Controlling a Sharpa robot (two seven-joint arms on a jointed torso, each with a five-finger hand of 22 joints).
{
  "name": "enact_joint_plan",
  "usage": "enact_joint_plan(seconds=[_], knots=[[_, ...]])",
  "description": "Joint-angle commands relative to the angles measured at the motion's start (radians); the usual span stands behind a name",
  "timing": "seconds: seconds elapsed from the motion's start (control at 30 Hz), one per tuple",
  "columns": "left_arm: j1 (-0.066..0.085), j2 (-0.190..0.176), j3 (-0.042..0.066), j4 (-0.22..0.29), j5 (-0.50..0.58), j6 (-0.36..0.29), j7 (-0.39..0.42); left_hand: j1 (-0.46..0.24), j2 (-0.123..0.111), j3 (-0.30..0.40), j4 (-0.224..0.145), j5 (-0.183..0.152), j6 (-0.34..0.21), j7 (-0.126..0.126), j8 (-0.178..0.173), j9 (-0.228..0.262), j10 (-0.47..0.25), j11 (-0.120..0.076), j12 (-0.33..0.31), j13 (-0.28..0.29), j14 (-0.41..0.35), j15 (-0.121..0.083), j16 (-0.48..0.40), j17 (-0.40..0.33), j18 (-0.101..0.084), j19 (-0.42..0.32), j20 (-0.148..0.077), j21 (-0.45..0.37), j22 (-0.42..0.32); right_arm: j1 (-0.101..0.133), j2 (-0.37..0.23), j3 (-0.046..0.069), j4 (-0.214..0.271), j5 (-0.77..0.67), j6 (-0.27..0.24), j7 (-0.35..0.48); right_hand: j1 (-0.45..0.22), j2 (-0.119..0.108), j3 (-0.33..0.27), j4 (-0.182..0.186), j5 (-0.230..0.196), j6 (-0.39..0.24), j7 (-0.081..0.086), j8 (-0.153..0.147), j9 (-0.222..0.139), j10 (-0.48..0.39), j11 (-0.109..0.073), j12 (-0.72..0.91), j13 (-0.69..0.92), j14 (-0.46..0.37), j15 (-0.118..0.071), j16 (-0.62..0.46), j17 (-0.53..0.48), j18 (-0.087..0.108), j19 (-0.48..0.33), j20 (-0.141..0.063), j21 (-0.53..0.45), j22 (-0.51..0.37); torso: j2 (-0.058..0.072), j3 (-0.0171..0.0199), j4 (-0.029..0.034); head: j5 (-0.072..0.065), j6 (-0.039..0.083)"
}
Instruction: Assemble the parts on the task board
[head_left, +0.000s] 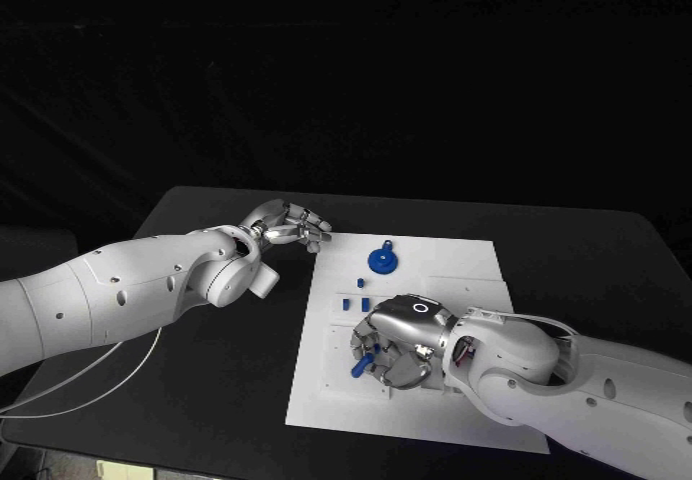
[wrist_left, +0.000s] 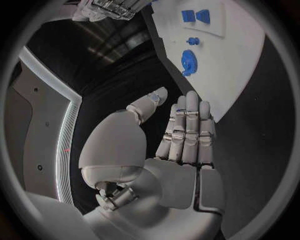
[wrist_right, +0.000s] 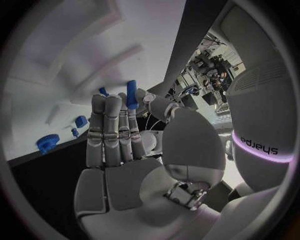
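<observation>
The white task board (head_left: 447, 275) lies in the middle of the black table. My right hand (head_left: 392, 350) hovers over the board's near left part and pinches a short blue peg (head_left: 361, 366) between thumb and finger; the peg (wrist_right: 132, 94) stands up past the fingertips in the right wrist view. A blue gear (head_left: 381, 261) sits near the board's far left corner, with small blue pieces (head_left: 359, 282) just in front of it. My left hand (head_left: 289, 225) hangs off the board beyond that corner, fingers stretched out, holding nothing. In the left wrist view the gear (wrist_left: 189, 62) lies ahead of the left hand (wrist_left: 181, 135).
Two small blue blocks (wrist_left: 194, 16) and a little blue stud (wrist_left: 193, 41) stand on the board in front of the gear. A white cable (head_left: 87, 385) trails over the table's left side. Bare black table (head_left: 216, 360) surrounds the board.
</observation>
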Motion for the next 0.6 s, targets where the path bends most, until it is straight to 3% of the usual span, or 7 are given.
enact_joint_plan(seconds=[0.03,0.33,0.4,0.57,0.6], knots=[[0.001,0.001,0.001,0.001,0.003,0.012,0.010,-0.007,0.002,-0.006,0.002,0.003,-0.007,-0.003,-0.004,-0.001,-0.005,0.001,-0.003,0.001,0.002,0.003,-0.005,0.001,0.004,0.003,0.000,-0.007,0.002,-0.001,-0.002,0.001,0.004,-0.021,0.017,-0.004,-0.003,0.010,0.002,-0.007,0.004,0.007,-0.001,0.003,0.003,0.003,-0.003,0.005,0.000,-0.003,-0.007,-0.001,0.002,0.012,-0.002,-0.004,0.004,0.022,0.000,-0.0005,0.0003,0.000,0.000],[0.001,0.001,0.001,0.001,0.003,0.011,0.010,-0.007,0.001,-0.006,0.002,0.003,-0.007,-0.003,-0.004,-0.001,-0.005,0.001,-0.004,0.001,0.002,0.003,-0.006,0.002,0.004,0.003,0.000,-0.007,0.002,-0.001,0.016,0.002,0.004,-0.060,0.020,-0.013,-0.006,0.008,0.003,-0.010,0.009,0.009,-0.001,0.002,0.004,0.003,-0.003,0.004,0.003,-0.001,-0.007,-0.001,0.003,0.012,-0.004,-0.003,0.005,0.022,0.000,-0.0012,0.0005,0.000,0.002],[0.001,0.002,0.001,0.000,0.003,0.012,0.011,-0.007,0.001,-0.006,0.002,0.003,-0.007,-0.003,-0.004,-0.001,-0.005,0.001,-0.004,0.001,0.002,0.003,-0.006,0.002,0.004,0.002,0.000,-0.007,0.002,-0.001,0.023,0.002,0.003,-0.066,0.026,-0.015,-0.027,0.013,-0.013,-0.029,0.068,0.016,-0.003,-0.001,0.010,0.008,-0.004,0.003,0.012,0.002,-0.008,-0.002,0.010,0.012,-0.004,-0.004,0.015,0.022,0.000,-0.0011,0.0004,0.001,0.003],[0.001,0.002,0.001,0.001,0.004,0.012,0.010,-0.007,0.001,-0.006,0.002,0.003,-0.007,-0.003,-0.004,-0.001,-0.005,0.001,-0.004,0.001,0.002,0.003,-0.006,0.003,0.004,0.002,0.000,-0.007,0.002,0.000,0.038,0.002,-0.004,-0.100,0.042,-0.020,-0.040,0.014,-0.023,-0.044,0.111,0.021,-0.004,-0.007,0.016,0.010,-0.005,-0.001,0.022,0.005,-0.009,-0.004,0.017,0.012,-0.007,-0.004,0.023,0.021,0.000,-0.0015,0.0010,0.001,0.002],[0.001,0.002,0.001,0.002,0.005,0.012,0.010,-0.008,0.002,-0.006,0.003,0.002,-0.007,-0.003,-0.004,-0.001,-0.005,0.002,-0.004,0.001,0.002,0.003,-0.007,0.003,0.004,0.003,0.001,-0.008,0.002,0.000,0.041,0.002,-0.007,-0.110,0.045,-0.020,-0.051,0.014,-0.038,-0.052,0.167,0.024,-0.005,-0.009,0.020,0.012,-0.005,-0.003,0.027,0.006,-0.010,-0.004,0.021,0.012,-0.007,-0.004,0.028,0.021,0.000,-0.0015,0.0007,0.001,0.001]])
